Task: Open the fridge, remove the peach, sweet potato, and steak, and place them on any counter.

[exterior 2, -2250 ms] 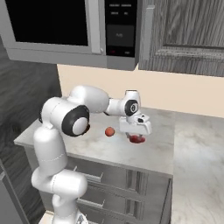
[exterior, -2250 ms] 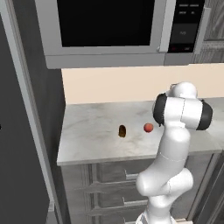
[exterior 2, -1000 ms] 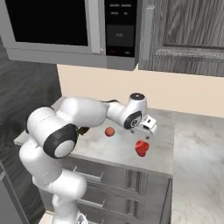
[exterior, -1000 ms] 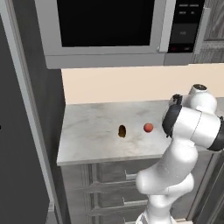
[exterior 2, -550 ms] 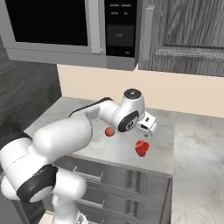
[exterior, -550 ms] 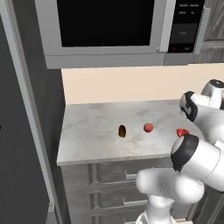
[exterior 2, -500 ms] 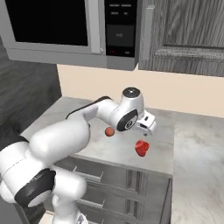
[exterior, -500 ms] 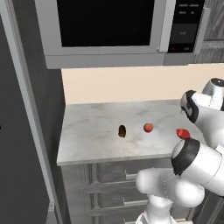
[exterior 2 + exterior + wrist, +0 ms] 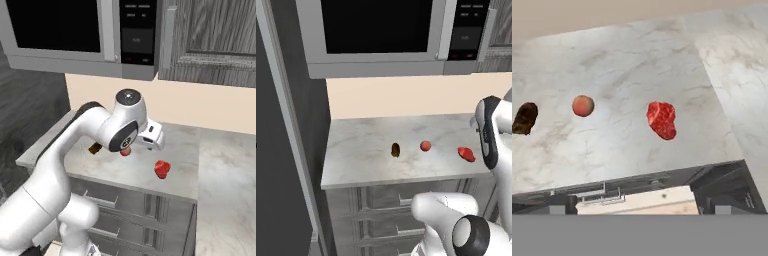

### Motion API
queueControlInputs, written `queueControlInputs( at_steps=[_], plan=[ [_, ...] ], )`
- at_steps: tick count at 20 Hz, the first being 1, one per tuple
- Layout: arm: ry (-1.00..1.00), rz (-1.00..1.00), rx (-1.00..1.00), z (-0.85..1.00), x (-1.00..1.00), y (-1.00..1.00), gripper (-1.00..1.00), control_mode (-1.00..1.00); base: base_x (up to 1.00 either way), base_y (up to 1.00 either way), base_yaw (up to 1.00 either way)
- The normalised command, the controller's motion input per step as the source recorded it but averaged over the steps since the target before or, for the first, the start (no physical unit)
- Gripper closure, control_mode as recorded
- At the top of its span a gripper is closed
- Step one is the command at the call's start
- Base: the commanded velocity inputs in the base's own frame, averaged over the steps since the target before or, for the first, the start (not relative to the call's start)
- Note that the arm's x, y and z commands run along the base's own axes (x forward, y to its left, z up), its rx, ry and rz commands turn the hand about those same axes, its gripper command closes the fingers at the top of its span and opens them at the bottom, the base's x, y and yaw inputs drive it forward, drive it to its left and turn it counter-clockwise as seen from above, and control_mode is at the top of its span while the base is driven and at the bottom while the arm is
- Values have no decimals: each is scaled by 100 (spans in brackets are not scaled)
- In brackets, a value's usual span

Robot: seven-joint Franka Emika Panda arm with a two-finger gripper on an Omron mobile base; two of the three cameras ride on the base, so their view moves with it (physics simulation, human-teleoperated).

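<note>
Three foods lie in a row on the counter point(image 9: 361, 150), each apart from the next: the sweet potato point(image 9: 395, 149) at 9 o'clock, the peach point(image 9: 425, 146) in the middle, and the steak point(image 9: 466, 153) at 3 o'clock, near the front edge. The microwave point(image 9: 383, 35) hangs above at 12 o'clock, with the dark fridge point(image 9: 278, 150) beside the counter. The gripper point(image 9: 152, 136) hangs raised in front of the counter, away from the peach; whether its fingers are spread or closed cannot be told.

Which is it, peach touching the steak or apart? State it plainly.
Apart. In the hand view, bare marbled counter lies between the peach and the steak; the left base view shows the same gap.
</note>
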Motion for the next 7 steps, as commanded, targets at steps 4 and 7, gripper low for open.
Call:
queueControlInputs(
  at_steps=[4, 7],
  plan=[
    [-2, 18, 0, 96, -86, 65, -100, -100, 0, 0, 0],
    [0, 20, 0, 97, -56, 90, -100, -100, 0, 0, 0]
  ],
)
